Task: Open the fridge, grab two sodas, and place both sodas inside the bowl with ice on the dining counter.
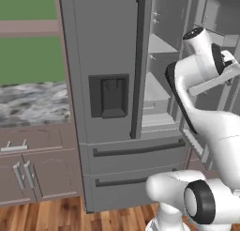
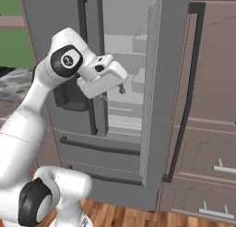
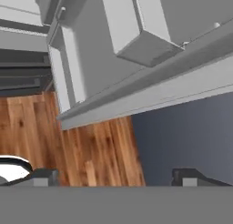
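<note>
The tall grey fridge (image 1: 108, 61) has its left door shut and its right door (image 2: 168, 83) swung open to the right. Pale shelves (image 1: 158, 87) show inside; the sodas are hidden from view. My gripper (image 2: 121, 88) hovers in front of the open compartment at mid height, pointing down. In the hand view my gripper (image 3: 116, 175) is open, with its dark fingertips (image 3: 43, 175) wide apart and nothing between them. Below it lie the door's inner bins (image 3: 136, 27) and the floor. The bowl, the ice and the dining counter are out of view.
Brown cabinets (image 2: 212, 129) stand behind the open door, and more brown cabinets (image 1: 33, 169) under a marbled worktop (image 1: 33, 101) sit left of the fridge. Two fridge drawers (image 1: 136, 169) are shut below. The floor (image 3: 91, 145) is wood planks.
</note>
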Robot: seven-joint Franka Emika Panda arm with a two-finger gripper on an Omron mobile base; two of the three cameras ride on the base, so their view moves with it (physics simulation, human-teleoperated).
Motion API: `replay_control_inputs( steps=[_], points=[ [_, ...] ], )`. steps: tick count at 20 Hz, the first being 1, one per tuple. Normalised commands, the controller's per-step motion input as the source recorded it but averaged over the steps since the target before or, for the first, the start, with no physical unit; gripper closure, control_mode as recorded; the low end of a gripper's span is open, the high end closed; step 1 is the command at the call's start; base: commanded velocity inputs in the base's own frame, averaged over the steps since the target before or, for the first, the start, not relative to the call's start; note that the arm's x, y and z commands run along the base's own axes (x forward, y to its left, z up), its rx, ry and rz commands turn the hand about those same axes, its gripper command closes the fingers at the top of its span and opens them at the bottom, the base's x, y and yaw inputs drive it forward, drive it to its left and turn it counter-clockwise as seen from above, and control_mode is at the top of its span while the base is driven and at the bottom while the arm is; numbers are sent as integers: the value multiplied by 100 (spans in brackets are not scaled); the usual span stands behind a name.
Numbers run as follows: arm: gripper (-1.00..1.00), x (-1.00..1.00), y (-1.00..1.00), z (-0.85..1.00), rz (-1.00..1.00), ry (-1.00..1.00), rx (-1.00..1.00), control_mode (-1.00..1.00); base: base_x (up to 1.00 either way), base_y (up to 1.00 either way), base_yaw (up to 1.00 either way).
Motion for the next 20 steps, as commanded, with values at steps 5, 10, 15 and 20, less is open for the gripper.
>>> replay_control_inputs(
  steps=[5,10,15,20],
  points=[
    [-100,-38,100,-13,17,-11,11,-100,0,0,0],
    [-100,-11,100,-15,19,-13,18,-100,0,0,0],
    [-100,0,76,18,18,-29,24,-100,0,0,0],
    [-100,9,46,54,17,-33,23,-100,0,0,0]
  ],
)
